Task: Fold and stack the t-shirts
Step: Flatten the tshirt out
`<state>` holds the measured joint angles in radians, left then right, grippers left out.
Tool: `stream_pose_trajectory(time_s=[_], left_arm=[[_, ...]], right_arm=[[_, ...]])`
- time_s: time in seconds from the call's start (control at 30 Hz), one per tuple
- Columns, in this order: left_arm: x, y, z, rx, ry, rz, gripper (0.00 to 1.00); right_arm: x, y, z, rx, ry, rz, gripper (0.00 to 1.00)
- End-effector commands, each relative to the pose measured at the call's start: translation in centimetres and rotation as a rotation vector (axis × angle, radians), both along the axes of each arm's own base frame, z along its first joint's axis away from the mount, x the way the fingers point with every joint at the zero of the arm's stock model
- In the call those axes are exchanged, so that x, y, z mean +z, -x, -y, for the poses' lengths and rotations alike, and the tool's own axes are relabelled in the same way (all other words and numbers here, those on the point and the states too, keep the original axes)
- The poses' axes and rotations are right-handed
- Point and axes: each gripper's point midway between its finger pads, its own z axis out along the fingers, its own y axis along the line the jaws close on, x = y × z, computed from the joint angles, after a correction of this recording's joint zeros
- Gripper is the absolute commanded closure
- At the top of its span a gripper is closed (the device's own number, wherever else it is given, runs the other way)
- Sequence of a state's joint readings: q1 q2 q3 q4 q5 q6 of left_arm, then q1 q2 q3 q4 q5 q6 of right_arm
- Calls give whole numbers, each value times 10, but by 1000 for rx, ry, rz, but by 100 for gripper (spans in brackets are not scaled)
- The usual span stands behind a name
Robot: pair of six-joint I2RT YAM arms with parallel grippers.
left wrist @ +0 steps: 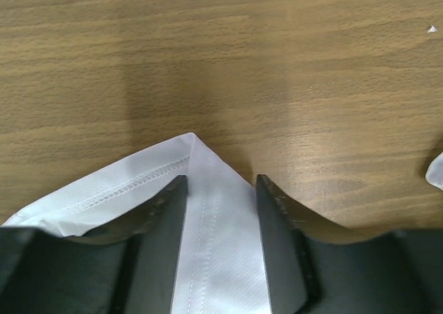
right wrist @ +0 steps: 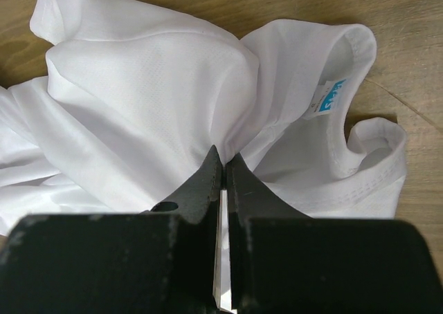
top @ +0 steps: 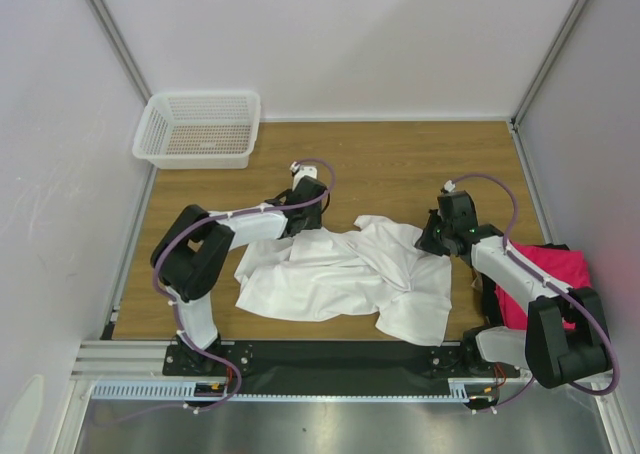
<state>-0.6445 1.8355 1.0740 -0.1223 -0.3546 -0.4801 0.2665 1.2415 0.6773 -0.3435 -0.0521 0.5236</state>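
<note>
Left wrist view: the left gripper [left wrist: 221, 182] holds its jaws apart astride a hemmed corner of the white t-shirt [left wrist: 214, 252] crumpled mid-table, while the right gripper [right wrist: 224, 153] is clamped on a fold by its collar. The right arm [top: 503, 264] hides part of the magenta-pink t-shirt [top: 556, 264]; the mesh basket [top: 196, 158] sits far left, apart.

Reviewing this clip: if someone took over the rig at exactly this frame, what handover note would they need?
Left tool: open, fingers astride a hemmed corner of the white shirt, not yet gripping.
Right tool: shut on a fold of the white shirt near its collar.
Things: white shirt lies crumpled on the table between the arms. Pink shirt lies unfolded at the right edge, with what looks like the black shirt beside it.
Done: nothing folded or stacked.
Left: spread and fold the white shirt, then the other two, then stack.
</note>
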Motion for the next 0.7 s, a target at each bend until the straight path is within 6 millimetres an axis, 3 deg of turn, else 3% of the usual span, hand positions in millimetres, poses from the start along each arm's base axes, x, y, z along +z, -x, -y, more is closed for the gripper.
stream_pose_trajectory(time_s=[0.0, 0.13, 0.17, 0.23, 0.27, 0.33, 0.37, 0.47, 0.5, 0.67], left_arm=[[3, -10, 6, 15, 38, 27, 52], [5, -10, 0, 28, 29, 35, 72], [12, -11, 0, 28, 36, 48, 85], [23, -11, -3, 28, 35, 72, 100], [40, -12, -3, 28, 54, 107, 99], [57, -12, -8, 28, 54, 144, 100], [80, -11, -9, 27, 80, 188, 100], [112, -7, -15, 30, 117, 249, 100], [131, -2, -17, 28, 149, 287, 100], [168, 15, -27, 28, 212, 361, 100]], right_arm=[[14, -9, 0, -11, 8, 32, 100], [14, -10, 1, -17, 13, 33, 100], [13, -10, 2, -19, 15, 34, 100], [13, -11, 2, -23, 15, 34, 100], [13, -12, 2, -24, 14, 36, 100], [12, -13, 2, -25, 16, 34, 100], [12, -14, 1, -25, 16, 37, 100], [11, -16, 3, -30, 22, 42, 100], [8, -15, 3, -31, 27, 37, 100], [5, -17, 4, -34, 27, 36, 100]])
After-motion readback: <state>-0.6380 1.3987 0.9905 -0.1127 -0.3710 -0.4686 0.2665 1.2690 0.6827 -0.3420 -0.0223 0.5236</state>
